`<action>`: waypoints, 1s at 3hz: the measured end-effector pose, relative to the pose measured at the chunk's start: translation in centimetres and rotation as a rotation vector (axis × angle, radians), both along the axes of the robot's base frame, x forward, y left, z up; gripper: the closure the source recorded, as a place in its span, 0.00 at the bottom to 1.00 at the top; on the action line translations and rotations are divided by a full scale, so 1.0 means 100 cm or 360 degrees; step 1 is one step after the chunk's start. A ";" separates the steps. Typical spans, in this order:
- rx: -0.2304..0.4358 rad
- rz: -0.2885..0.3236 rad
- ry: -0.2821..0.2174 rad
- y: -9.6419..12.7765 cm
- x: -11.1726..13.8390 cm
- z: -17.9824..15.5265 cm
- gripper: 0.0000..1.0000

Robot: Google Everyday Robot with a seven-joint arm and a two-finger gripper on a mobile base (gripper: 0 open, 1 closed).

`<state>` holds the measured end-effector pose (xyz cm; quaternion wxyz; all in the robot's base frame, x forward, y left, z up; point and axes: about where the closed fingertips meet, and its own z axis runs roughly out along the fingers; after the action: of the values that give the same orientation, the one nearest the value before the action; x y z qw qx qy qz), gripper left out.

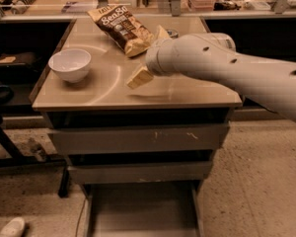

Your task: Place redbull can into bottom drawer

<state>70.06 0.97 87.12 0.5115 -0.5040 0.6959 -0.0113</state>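
Note:
The redbull can (pixel 173 32) stands right of the middle of the table top (pixel 103 90); only its shiny round top shows above my arm. My gripper (pixel 150 55) hangs over the middle of the table, just left of and in front of the can. Its two cream fingers (pixel 139 77) are spread apart with nothing between them. The bottom drawer (pixel 143 211) is pulled out below the other two, and its flat grey floor is bare.
A brown chip bag (pixel 121 27) lies at the back of the table, next to the gripper. A white bowl (pixel 69 64) sits at the left. The scratched-front drawer (pixel 138 138) and the middle drawer (pixel 138 172) are shut. A dark stand (pixel 5 142) is at the left.

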 end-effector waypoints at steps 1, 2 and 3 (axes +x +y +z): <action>0.0000 0.0000 0.0000 0.000 0.000 0.004 0.00; 0.0073 -0.0049 -0.0079 -0.027 0.004 0.040 0.00; 0.0085 -0.0115 -0.0194 -0.062 0.008 0.077 0.00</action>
<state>70.84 -5.20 94.83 0.5654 -0.4630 0.6813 -0.0417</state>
